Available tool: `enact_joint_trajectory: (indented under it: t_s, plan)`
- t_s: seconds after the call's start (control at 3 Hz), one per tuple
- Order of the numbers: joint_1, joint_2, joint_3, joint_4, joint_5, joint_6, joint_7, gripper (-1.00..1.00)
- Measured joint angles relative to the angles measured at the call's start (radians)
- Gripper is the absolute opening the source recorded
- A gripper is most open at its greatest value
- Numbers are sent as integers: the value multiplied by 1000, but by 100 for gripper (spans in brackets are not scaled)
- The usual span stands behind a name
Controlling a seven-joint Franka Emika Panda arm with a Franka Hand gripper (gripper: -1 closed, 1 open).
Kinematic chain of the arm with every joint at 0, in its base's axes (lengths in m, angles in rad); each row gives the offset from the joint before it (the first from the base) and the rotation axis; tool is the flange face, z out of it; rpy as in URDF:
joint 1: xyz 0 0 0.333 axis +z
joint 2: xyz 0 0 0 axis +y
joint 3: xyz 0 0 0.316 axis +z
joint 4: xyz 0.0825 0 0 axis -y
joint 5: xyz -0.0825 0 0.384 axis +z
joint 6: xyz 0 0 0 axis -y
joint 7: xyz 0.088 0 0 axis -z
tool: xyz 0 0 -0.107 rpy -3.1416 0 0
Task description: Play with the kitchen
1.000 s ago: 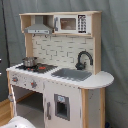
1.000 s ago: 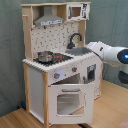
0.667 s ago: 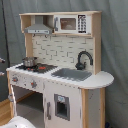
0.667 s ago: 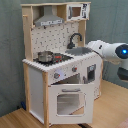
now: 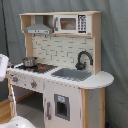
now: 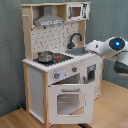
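Observation:
The kitchen (image 5: 62, 75) (image 6: 57, 65) is a white and light-wood toy unit, seen in both exterior views. A metal pot (image 5: 29, 61) (image 6: 45, 56) sits on its stovetop, left of the grey sink (image 5: 72, 74) and black faucet (image 5: 83, 59) (image 6: 74, 39). The oven door (image 6: 69, 101) stands wide open. In the second exterior view my white arm (image 6: 107, 47), with a blue light, reaches in from the right. Its gripper end (image 6: 90, 48) hovers out in front of the kitchen, short of the counter. Only a sliver of the arm (image 5: 2, 63) shows at the first exterior view's left edge.
A hood (image 5: 39, 29) and toy microwave (image 5: 70, 23) sit high on the unit. A grey curtain (image 5: 115, 45) hangs behind it. The floor is wood (image 6: 15, 120). The arm's white base (image 5: 17, 122) fills the first exterior view's lower left corner.
In the second exterior view the arm's blue-lit joint has risen and shifted slightly left. The kitchen and pot have not moved.

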Motion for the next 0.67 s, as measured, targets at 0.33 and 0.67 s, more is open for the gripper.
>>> enact_joint_trajectory:
  t_s: [0.33,0.67]
  plan:
    - [-6,56,0,-40,43,8,-78,100]
    - [-18,114,0,-69,83,38,-145,100]
